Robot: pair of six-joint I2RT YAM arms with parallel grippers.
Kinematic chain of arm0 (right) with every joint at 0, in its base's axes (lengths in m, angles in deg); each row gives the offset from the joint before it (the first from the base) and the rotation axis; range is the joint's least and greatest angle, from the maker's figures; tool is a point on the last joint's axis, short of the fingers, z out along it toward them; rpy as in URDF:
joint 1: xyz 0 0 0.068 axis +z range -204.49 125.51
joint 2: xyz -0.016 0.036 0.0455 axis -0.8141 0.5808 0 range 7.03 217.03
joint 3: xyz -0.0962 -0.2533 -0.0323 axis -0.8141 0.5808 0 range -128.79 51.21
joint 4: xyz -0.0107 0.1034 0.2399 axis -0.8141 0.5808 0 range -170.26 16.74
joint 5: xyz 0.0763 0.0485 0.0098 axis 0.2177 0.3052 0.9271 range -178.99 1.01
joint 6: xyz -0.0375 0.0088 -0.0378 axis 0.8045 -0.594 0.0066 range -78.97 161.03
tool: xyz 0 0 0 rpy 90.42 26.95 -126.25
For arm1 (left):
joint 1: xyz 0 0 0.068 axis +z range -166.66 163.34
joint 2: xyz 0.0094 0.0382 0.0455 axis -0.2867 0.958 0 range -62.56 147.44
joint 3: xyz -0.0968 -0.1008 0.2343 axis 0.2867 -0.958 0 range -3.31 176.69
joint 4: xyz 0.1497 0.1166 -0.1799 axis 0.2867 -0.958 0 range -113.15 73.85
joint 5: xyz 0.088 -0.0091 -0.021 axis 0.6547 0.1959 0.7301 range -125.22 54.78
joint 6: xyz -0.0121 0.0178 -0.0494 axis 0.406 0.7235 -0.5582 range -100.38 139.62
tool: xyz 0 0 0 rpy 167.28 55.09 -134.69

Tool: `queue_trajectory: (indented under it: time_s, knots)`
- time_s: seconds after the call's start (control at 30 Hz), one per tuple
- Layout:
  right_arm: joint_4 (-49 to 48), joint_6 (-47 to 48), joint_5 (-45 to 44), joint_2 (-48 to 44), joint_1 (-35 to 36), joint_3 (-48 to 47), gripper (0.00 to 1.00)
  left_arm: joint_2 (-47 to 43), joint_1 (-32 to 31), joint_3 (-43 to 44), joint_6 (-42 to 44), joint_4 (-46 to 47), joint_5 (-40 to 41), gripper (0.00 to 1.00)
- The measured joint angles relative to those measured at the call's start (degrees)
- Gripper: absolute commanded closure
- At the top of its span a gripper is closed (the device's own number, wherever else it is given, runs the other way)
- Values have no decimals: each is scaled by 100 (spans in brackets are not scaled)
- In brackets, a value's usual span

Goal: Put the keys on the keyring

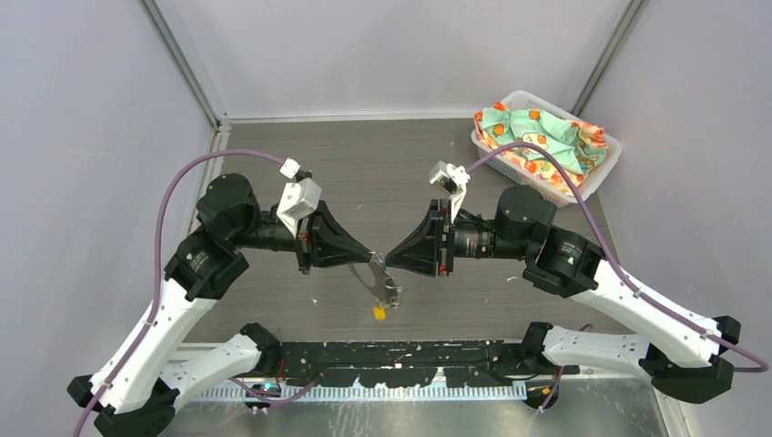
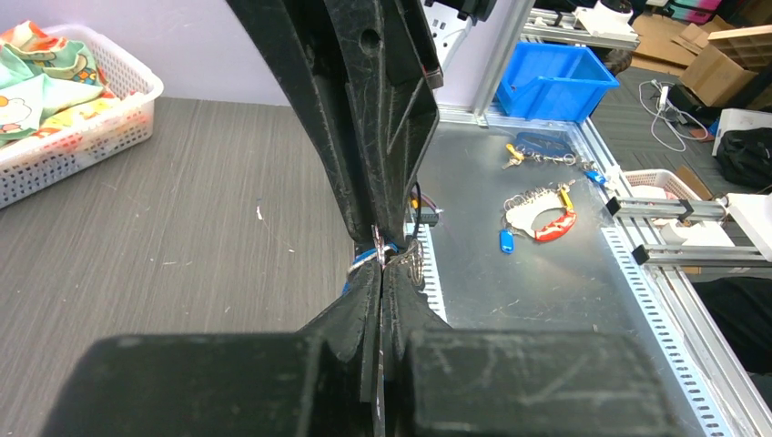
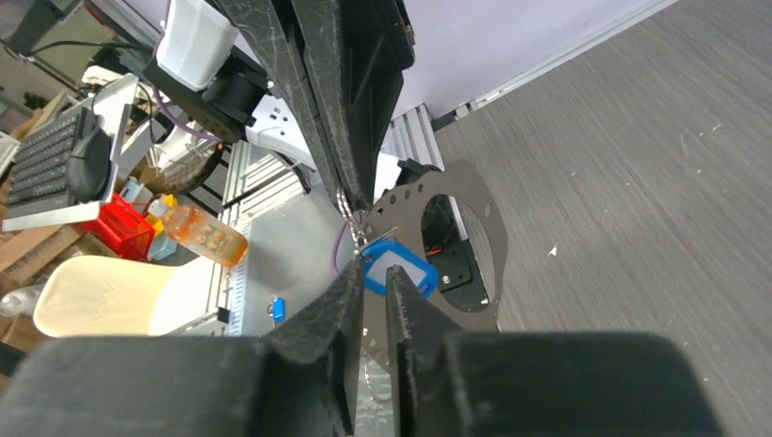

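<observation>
We see the keyring (image 3: 473, 187) as a flat grey band around a wide oval opening, with small holes dotted along its edge. The left pincer (image 1: 371, 259) is clamped on its upper end, and the keyring hangs below those tips, above the counter (image 1: 382, 173). The yellow key (image 1: 379, 312) dangles at its bottom end. The right pincer (image 1: 390, 256) has its fingers slightly apart, tip to tip with the left. The blue key (image 3: 398, 270) sits right at its fingertips, against the band; we cannot tell whether it is pinched.
</observation>
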Motion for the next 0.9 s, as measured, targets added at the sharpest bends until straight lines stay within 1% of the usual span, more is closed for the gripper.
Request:
queue_trajectory:
  time_s: [0.03, 0.1, 0.2, 0.3, 0.37, 0.57, 0.63, 0.73, 0.77, 0.9]
  knots:
    - [17, -7, -15, 0, 0, 0, 60, -4, 0, -2, 2, 0, -2, 100]
    - [46, -7, -55, 0, 0, 0, 56, -13, 0, -2, 7, 0, -4, 100]
    - [31, -7, -76, 0, -2, 0, 55, -28, 0, -7, 13, 0, -4, 100]
    - [-17, -24, -37, 2, -4, 0, 57, -35, 0, -13, 15, 0, -2, 100]
    - [-85, -42, 9, 24, -22, 0, 62, -35, 0, -15, 13, 0, -2, 100]
    - [-247, -125, 151, 203, -28, 0, 81, -35, 0, -15, 17, -2, -2, 100]
    - [-284, -164, 199, 234, -28, 0, 88, -37, 0, -24, 24, -7, 13, 100]
    - [-310, -179, 245, 232, -28, 0, 97, -42, 0, -35, 24, -4, 31, 100]
    - [-308, -186, 251, 232, -28, 0, 99, -50, 2, -37, 26, -4, 35, 100]
    - [-297, -208, 271, 201, -33, 0, 99, -94, 7, -55, 81, -4, 109, 100]
